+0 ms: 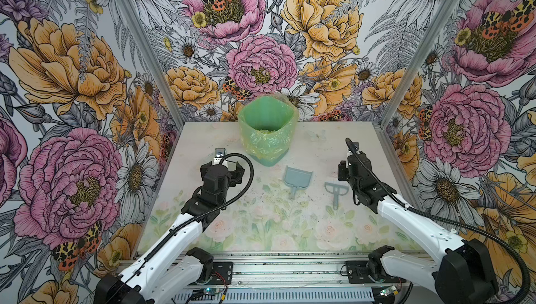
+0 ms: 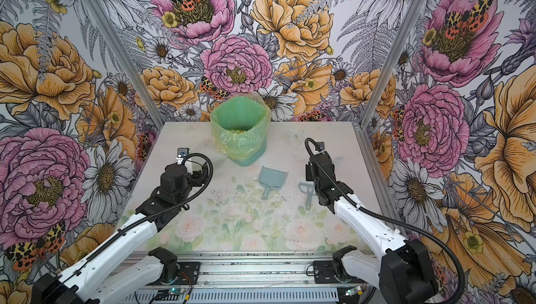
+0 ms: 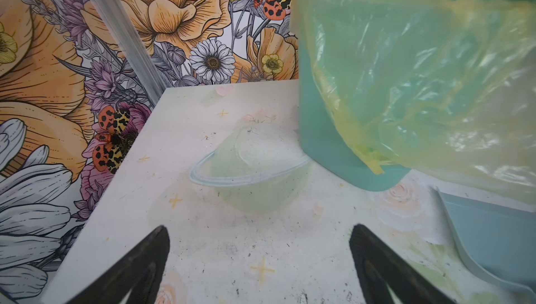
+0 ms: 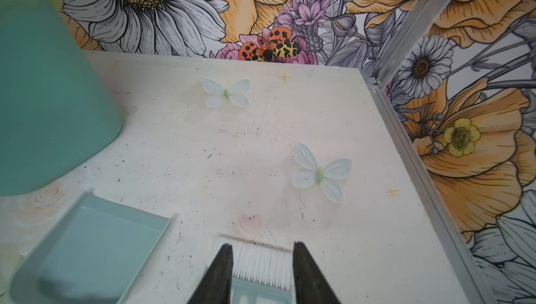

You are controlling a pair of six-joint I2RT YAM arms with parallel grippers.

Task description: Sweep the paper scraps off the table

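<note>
No text, label or number is legible (in any view)

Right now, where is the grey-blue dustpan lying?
In both top views the dustpan lies on the table slightly right of the middle, just nearer the robot than the green bag-lined bin, with the brush on its right.

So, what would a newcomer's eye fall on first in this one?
The green bag-lined bin stands at the back middle of the table, the tallest thing against loud flowered walls. In front of it, to the right, a grey-blue dustpan and brush lie flat, side by side but apart. No coloured paper scraps show on the table.
</note>
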